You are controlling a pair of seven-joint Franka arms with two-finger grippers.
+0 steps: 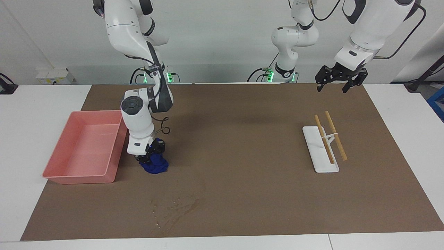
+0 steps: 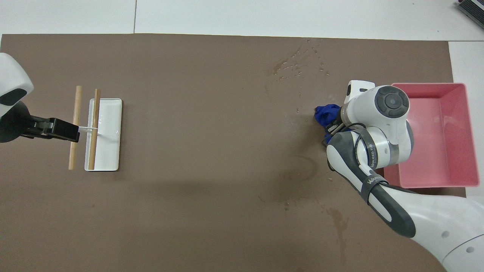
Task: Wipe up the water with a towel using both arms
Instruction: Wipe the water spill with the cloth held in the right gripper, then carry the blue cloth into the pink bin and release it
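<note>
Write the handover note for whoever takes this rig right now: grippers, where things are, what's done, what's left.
Right gripper: shut on the towel, which hangs bunched, low over the brown mat beside the pink tray.
Left gripper: open, empty, waiting in the air at its own end of the table, over the mat beside the white stand.
Water: spilled patch on the mat, farther from the robots than the towel.
White stand with two wooden sticks: toward the left arm's end.
Done: towel picked up.
Left: bring the towel to the water, wipe with both arms.
</note>
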